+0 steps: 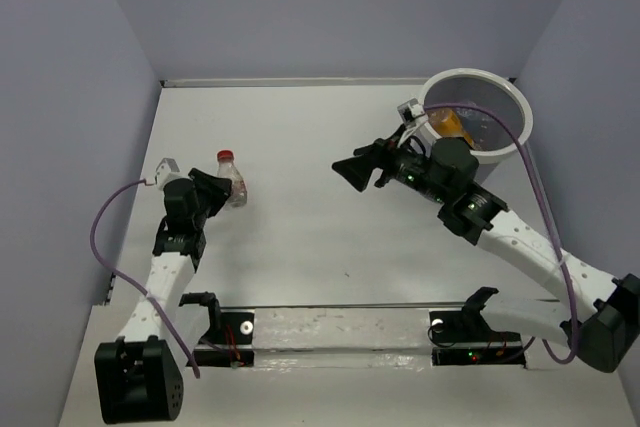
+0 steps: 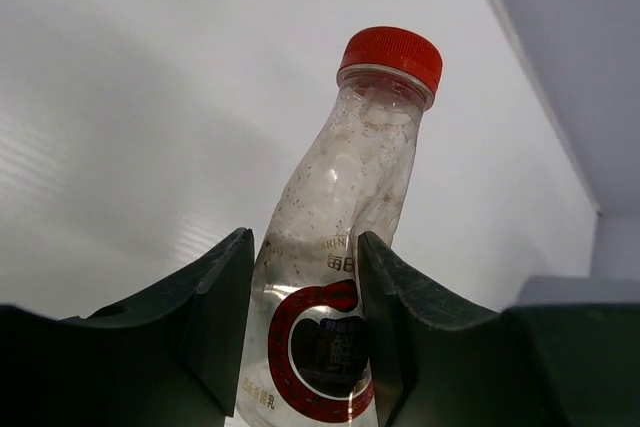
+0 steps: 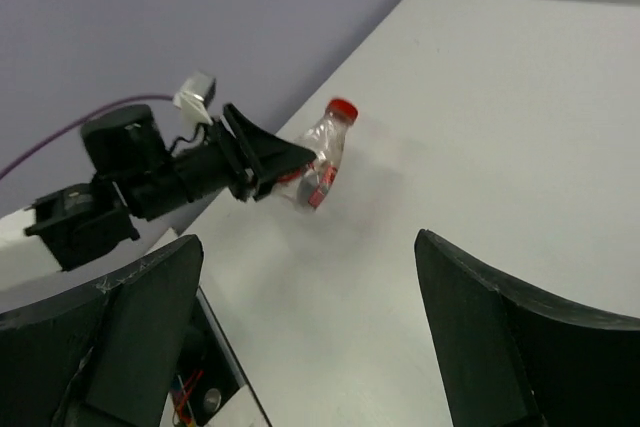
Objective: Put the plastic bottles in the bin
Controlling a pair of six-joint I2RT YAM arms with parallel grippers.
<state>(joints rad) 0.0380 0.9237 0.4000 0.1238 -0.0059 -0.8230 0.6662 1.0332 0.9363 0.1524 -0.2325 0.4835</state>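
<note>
A clear crumpled plastic bottle [image 1: 233,176] with a red cap and a red round label is held between the fingers of my left gripper [image 1: 222,190] at the left of the table. In the left wrist view the bottle [image 2: 340,247] is squeezed between both fingers, cap pointing away. It also shows in the right wrist view [image 3: 318,159]. My right gripper [image 1: 358,172] is open and empty over the table's middle, left of the bin [image 1: 519,130]. The bin, grey with a white rim, stands at the back right and holds an orange-yellow bottle [image 1: 450,124].
Purple walls close in the white table [image 1: 300,227] on the left, back and right. A light grey rail with brackets [image 1: 340,332] runs along the near edge between the arm bases. A purple cable [image 1: 530,162] loops over the bin's rim.
</note>
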